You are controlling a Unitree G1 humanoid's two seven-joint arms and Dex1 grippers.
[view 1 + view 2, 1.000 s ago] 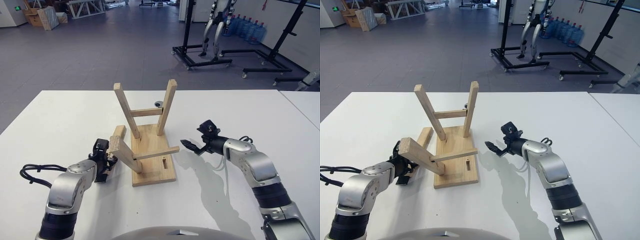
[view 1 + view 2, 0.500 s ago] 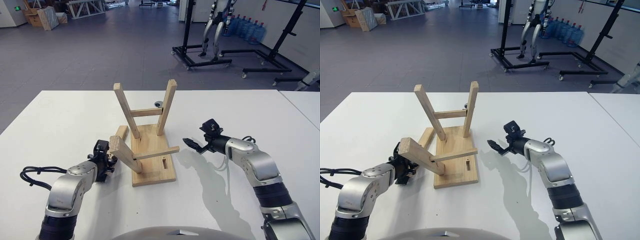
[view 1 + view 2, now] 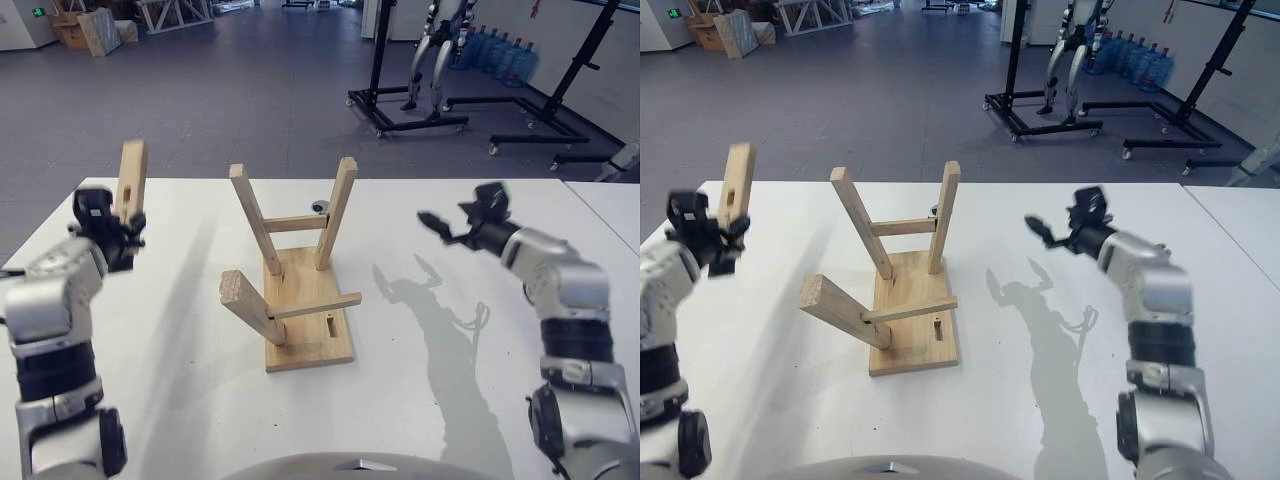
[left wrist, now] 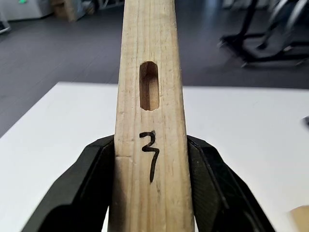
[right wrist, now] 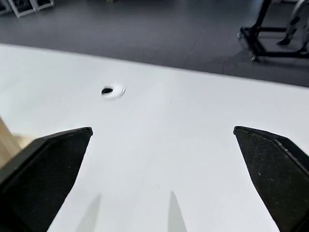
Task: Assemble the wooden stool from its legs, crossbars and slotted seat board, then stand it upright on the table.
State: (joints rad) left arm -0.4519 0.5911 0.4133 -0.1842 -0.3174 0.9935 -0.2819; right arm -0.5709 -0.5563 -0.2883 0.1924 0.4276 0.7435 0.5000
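both arms rose: left gripper (image 4: 150,145) clamps the leg (image 3: 131,178) above the table's (image 3: 180,330) left side, right gripper (image 5: 162,130) gapes empty. we judge the leg light, stiff; hold below its slot (image 4: 149,86).

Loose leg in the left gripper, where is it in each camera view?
Left eye view: loose leg upright at far left, in the left gripper.
Right eye view: leg at far left again.
Left wrist view: leg in the centre, slot facing the camera.
Right wrist view: aimed elsewhere, at the table hole.
Shared landmark: the white table; the stool marks both eye views.
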